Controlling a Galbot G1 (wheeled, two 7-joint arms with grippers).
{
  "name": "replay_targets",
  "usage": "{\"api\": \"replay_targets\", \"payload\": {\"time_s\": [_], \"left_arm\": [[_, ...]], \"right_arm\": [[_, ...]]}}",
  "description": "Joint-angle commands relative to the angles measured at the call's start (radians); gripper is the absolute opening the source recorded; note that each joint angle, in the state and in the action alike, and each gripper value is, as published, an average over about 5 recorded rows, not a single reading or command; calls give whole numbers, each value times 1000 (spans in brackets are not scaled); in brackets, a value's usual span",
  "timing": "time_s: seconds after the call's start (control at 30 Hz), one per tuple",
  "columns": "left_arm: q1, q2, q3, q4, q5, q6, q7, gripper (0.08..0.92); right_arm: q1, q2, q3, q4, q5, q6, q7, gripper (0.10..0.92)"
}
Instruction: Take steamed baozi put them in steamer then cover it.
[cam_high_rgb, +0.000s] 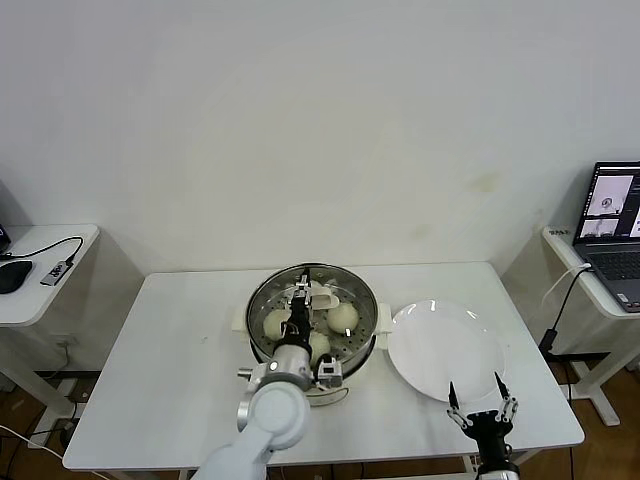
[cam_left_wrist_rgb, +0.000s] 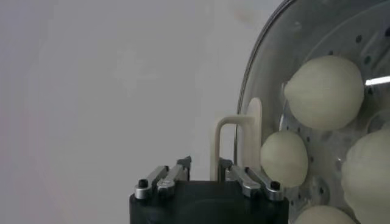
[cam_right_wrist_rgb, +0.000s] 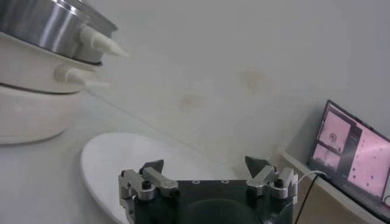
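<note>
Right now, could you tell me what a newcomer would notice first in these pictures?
The steamer at the table's centre, buns visible through its glass cover. The left hand is over it, shut on the cover's cream handle. To its right lies an empty white plate, with the right hand open near the table's front edge.

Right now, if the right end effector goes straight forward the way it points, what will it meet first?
Most likely the white plate: the open right end effector points across it. Beyond that lies the table edge and the wall; depth is unclear, so it may pass just above the plate.
</note>
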Motion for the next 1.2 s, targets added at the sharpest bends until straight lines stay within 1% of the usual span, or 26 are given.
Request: {"api": "replay_targets", "payload": {"time_s": [0.03,0.3,0.37,0.43,0.47,0.53,0.6,0.63,0.7,0.73,0.8,0.93,1.03,1.13,1.2], "left_arm": [[92,45,-10,-130,-26,-8,-22,532],[259,121,-80,-343,-116,-48,-120,763],[317,135,-117,-404,-170,-64,-147,801],[390,143,-158,-456,-254,-86,-192,815],[430,149,-181,-478,-324,-102,-226,820],[513,165,-247,-499,-539,-149,-324,822],[586,180,-345,-484,-810,-238,-440,823],[616,183,-403,-461,-955,-304,-477,823],[666,174,-526,-395,-1197,-475,-498,823],[689,167,-581,-362,-1305,-556,-492,823],[743,154,-661,-304,-1469,-662,-480,823],[830,136,-698,-224,-1711,-704,-492,823],[867,113,-691,-188,-1838,-718,-481,823],[894,92,-673,-152,-1886,-743,-468,823],[904,83,-659,-125,-1876,-764,-463,823]], "right_arm": [[-3,-1,-1,2,-1,-1,0,823],[-15,-24,-2,19,52,-11,5,823],[-19,-38,-5,22,72,-11,4,823],[-24,-53,-9,23,95,-7,4,823],[-26,-59,-11,24,107,-4,4,823],[-28,-66,-17,27,127,-2,2,823],[-30,-71,-24,32,146,-4,-2,823],[-31,-74,-26,34,152,-6,-5,823],[-32,-81,-31,37,170,-9,-13,823],[-32,-83,-32,38,179,-11,-17,823],[-35,-88,-33,43,201,-14,-25,823],[-57,-109,-48,63,267,-31,-55,823],[-93,-150,-68,91,381,-65,-102,823],[-135,-193,-70,120,482,-100,-144,823],[-157,-208,-62,137,512,-118,-165,823]]}}
